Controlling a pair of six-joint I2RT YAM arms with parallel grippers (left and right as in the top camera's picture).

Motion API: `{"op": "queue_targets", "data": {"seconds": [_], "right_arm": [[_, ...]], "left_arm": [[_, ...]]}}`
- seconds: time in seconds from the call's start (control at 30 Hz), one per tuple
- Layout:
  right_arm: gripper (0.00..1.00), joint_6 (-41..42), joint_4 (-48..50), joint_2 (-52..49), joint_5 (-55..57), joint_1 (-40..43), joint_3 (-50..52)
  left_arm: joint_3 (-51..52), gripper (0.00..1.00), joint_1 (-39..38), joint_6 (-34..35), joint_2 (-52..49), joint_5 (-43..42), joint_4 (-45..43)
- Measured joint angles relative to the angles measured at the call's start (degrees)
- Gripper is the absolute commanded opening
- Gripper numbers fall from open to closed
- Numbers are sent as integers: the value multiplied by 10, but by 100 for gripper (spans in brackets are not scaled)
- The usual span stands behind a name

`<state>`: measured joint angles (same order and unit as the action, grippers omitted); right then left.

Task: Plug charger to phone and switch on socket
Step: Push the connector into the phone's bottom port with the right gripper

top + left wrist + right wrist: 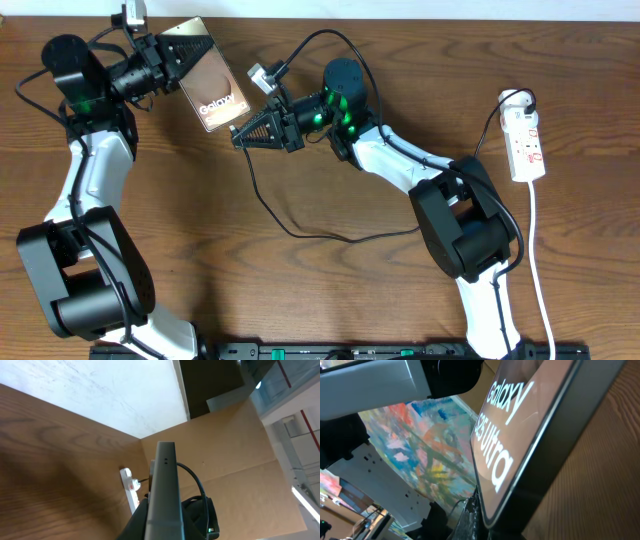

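The phone (208, 80), bronze with white "Galaxy" lettering, is lifted off the table at the back left, and my left gripper (180, 60) is shut on its far end. From the left wrist the phone (165, 490) appears edge-on between the dark fingers (141, 521). My right gripper (238, 137) points left, its tip at the phone's lower corner, shut on the end of the charger (300, 232). The thin black cable loops across the table toward the socket (527, 145). In the right wrist view the phone (520, 435) fills much of the right half. The plug tip is hidden.
The white socket lies at the right edge with a black plug in its far end and a white cord (540, 260) trailing toward the front. It also shows small in the left wrist view, the socket (131, 487) beyond the phone. Both arm bases stand at the front.
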<state>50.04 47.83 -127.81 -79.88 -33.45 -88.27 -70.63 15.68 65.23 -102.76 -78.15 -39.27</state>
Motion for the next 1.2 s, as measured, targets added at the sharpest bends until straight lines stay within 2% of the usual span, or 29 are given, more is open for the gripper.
{"op": "queue_targets", "data": {"seconds": [1.2], "right_arm": [[1,23,5,0,5,0,0]], "left_arm": [[0,7,0,-21,0,-15,0]]}}
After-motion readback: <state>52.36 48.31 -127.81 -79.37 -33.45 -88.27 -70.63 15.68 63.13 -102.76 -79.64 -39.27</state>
